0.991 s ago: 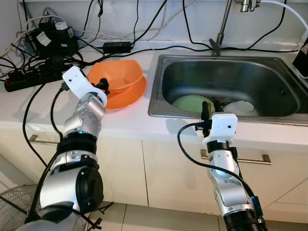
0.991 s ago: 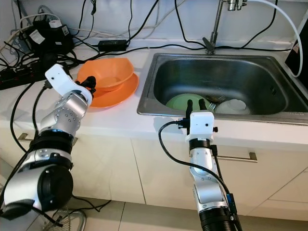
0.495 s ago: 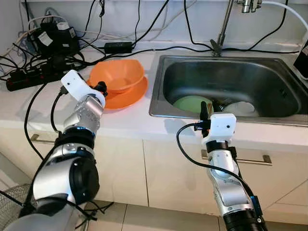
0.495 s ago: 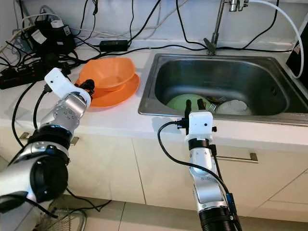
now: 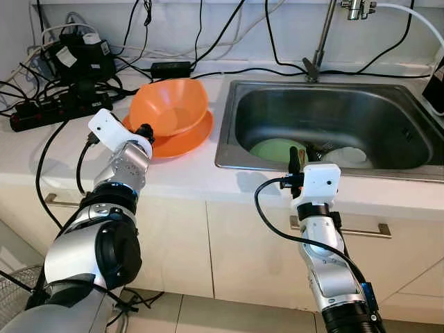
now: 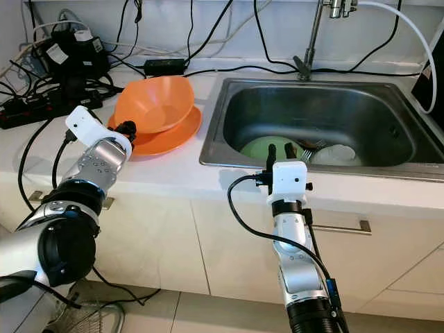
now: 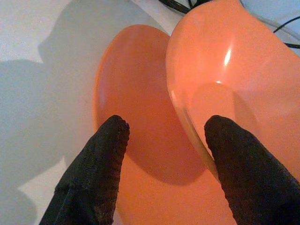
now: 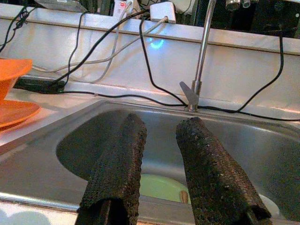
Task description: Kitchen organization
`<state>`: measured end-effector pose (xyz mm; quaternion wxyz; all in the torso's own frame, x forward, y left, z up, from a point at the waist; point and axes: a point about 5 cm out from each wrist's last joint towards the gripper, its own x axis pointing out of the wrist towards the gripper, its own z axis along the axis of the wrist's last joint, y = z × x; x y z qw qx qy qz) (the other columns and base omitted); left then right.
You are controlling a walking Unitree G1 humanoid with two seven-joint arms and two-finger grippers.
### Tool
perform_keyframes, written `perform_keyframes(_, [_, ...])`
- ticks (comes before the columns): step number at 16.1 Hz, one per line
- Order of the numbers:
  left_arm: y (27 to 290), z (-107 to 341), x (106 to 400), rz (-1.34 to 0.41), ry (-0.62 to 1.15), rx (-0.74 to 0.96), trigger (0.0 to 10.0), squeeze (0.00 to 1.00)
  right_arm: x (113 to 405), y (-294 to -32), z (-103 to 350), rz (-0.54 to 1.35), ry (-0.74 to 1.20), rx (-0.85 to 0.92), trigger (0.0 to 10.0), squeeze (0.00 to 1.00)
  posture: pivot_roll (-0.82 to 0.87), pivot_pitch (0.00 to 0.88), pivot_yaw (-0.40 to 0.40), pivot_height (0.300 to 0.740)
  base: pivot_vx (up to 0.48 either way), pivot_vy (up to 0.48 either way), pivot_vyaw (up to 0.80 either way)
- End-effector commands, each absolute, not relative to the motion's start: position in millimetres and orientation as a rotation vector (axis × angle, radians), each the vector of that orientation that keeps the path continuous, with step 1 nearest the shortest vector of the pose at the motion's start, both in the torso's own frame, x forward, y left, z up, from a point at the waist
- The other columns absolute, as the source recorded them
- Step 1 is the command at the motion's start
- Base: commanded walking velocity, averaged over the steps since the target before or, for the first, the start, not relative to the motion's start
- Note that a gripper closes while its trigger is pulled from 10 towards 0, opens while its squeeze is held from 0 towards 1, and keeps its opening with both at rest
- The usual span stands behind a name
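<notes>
On the white counter there was one orange bowl (image 5: 171, 104) and one orange plate (image 5: 182, 140) under it. The single steel sink (image 5: 333, 104) held one green plate (image 5: 276, 150) and one white dish (image 5: 347, 155), with one faucet (image 5: 319, 41) behind. Two grippers were present, a left gripper (image 7: 164, 154) and a right gripper (image 8: 159, 164).

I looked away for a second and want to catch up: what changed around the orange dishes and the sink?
The left gripper, fingers straddling the near rim of the orange bowl, has tipped the bowl up off the orange plate. The plate stayed flat. The right gripper stayed at the sink edge, open; dishes inside unchanged.
</notes>
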<state>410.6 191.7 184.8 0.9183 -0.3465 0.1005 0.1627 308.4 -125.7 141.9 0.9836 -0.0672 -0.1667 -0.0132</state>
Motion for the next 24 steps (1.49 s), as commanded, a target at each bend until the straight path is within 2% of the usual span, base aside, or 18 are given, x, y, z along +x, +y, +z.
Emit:
perform_keyframes(1, [190, 179, 410, 0.355, 0.248, -0.726, 10.0, 0.00, 309, -124, 142, -0.021, -0.335, -0.126, 10.0, 0.00, 0.03, 0.007, 0.067, 0.740, 0.000, 0.000, 0.00])
perform_keyframes(7, [189, 184, 412, 0.371, 0.210, -0.761, 10.0, 0.00, 308, -126, 142, -0.031, -0.331, -0.128, 10.0, 0.00, 0.02, 0.010, 0.070, 0.740, 0.000, 0.000, 0.00])
perform_keyframes(10, [181, 191, 415, 0.295, 0.196, -0.722, 10.0, 0.00, 308, -126, 142, -0.036, -0.332, -0.127, 10.0, 0.00, 0.01, 0.010, 0.071, 0.740, 0.000, 0.000, 0.00])
perform_keyframes(11, [172, 197, 417, 0.211, 0.184, -0.657, 10.0, 0.00, 308, -126, 142, -0.038, -0.331, -0.126, 10.0, 0.00, 0.02, 0.009, 0.070, 0.740, 0.000, 0.000, 0.00])
perform_keyframes(14, [158, 202, 419, 0.106, 0.190, -0.503, 10.0, 0.00, 309, -125, 142, -0.037, -0.332, -0.124, 10.0, 0.00, 0.02, 0.007, 0.070, 0.740, 0.000, 0.000, 0.00])
perform_keyframes(22, [166, 188, 416, 0.149, 0.260, -0.504, 10.0, 0.00, 309, -126, 142, -0.039, -0.334, -0.126, 10.0, 0.00, 0.02, 0.002, 0.072, 0.740, 0.000, 0.000, 0.00])
perform_keyframes(24, [174, 188, 415, 0.193, 0.254, -0.524, 0.0, 0.00, 310, -125, 142, -0.035, -0.333, -0.125, 10.0, 0.00, 0.02, 0.001, 0.071, 0.740, 0.000, 0.000, 0.00])
